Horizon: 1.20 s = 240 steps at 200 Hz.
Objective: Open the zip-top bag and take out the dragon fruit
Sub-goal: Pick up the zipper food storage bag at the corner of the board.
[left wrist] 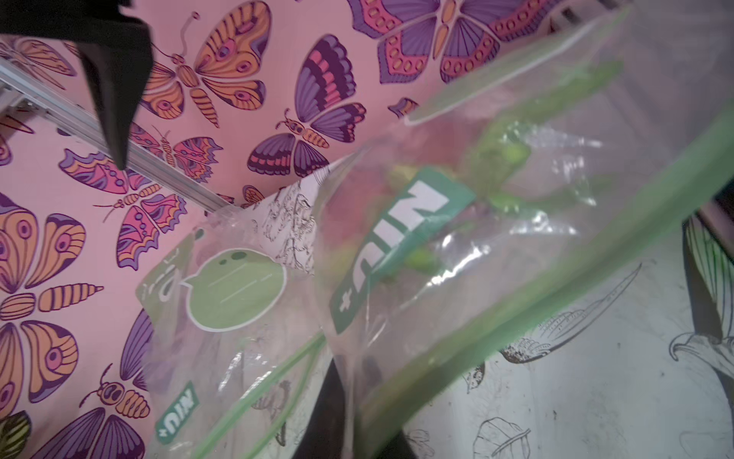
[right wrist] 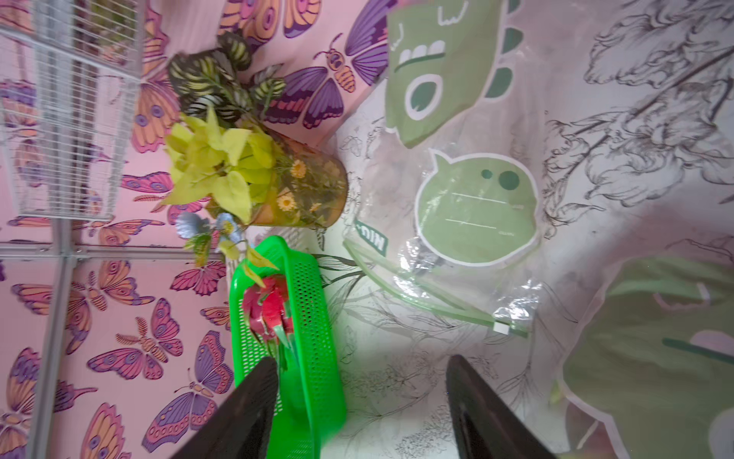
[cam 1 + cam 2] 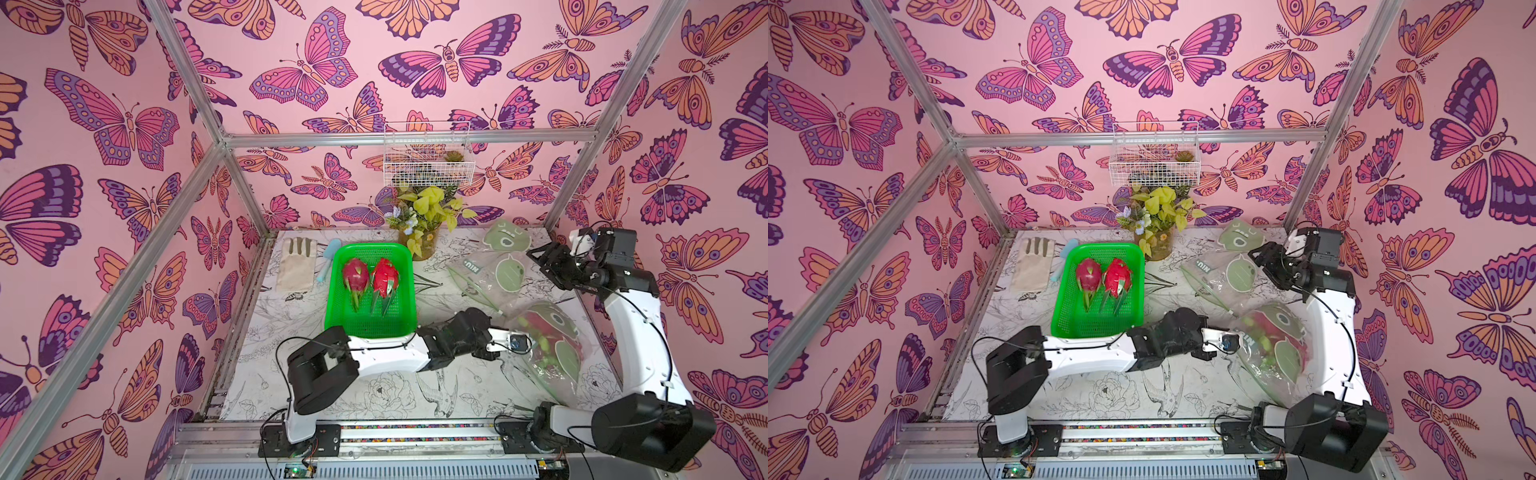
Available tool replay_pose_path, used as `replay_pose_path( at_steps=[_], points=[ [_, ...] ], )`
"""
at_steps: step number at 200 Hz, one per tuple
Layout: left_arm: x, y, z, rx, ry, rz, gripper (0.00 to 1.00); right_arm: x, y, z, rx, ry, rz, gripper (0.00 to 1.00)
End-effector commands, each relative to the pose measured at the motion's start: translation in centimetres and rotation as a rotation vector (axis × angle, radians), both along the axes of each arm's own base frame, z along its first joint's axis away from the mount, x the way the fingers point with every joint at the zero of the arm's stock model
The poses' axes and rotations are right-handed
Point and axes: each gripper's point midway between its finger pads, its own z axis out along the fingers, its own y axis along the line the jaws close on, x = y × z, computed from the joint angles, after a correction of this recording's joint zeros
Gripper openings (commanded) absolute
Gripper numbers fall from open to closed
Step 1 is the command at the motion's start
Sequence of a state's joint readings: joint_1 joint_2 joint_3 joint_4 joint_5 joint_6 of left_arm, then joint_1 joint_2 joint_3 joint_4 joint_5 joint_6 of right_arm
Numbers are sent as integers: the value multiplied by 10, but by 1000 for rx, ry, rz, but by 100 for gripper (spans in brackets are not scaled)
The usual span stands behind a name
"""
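Note:
A clear zip-top bag [image 3: 559, 357] [image 3: 1277, 353] printed with green cartoon shapes is held up at the front right. One dragon fruit [image 3: 536, 328] [image 3: 1264, 326] shows red and green through it. My left gripper [image 3: 532, 344] [image 1: 349, 397] is at the bag's near edge, shut on a fold of the plastic beside the green zip strip [image 1: 516, 318]. Two more dragon fruit [image 3: 355, 276] [image 3: 384, 279] lie in the green basket [image 3: 370, 249]. My right gripper [image 3: 540, 262] [image 2: 361, 361] hangs open and empty at the back right, above an empty bag [image 3: 494, 270] [image 2: 472, 214].
A vase of yellow-green leaves [image 3: 424, 237] stands at the back behind the basket. A cloth glove [image 3: 297, 264] and a pale blue tool [image 3: 328, 257] lie back left. A white wire basket [image 3: 428, 153] hangs on the back wall. Metal frame posts [image 3: 582, 166] stand at the corners.

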State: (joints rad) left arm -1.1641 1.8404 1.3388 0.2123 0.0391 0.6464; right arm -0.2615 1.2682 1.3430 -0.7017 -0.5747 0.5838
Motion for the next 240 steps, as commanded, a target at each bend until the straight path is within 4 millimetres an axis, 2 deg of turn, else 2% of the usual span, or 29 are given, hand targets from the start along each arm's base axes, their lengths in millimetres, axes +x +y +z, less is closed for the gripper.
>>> replay_pose_path(
  at_steps=[1,10,40,62,91,142,180,205,240],
  points=[
    [-2,34,14,96,206,29,0,-9,11,39,23,-77,45,70],
    [-2,41,29,103,268,33,0,-10,12,46,17,-89,49,70],
    [6,55,67,139,407,100,0,-18,33,66,34,-115,152,69],
    [18,66,79,158,498,183,0,-23,47,79,56,-168,221,68],
    [41,81,94,152,606,314,0,-28,56,82,49,-215,288,66],
    [79,106,97,127,761,473,0,-37,96,78,49,-303,511,66],
    [104,121,84,119,865,573,0,-52,128,74,-26,-391,676,75],
    [112,126,84,99,924,602,0,-62,147,60,-122,-399,774,79],
    [118,130,88,69,950,617,0,-70,168,27,-280,-334,886,83]
  ],
)
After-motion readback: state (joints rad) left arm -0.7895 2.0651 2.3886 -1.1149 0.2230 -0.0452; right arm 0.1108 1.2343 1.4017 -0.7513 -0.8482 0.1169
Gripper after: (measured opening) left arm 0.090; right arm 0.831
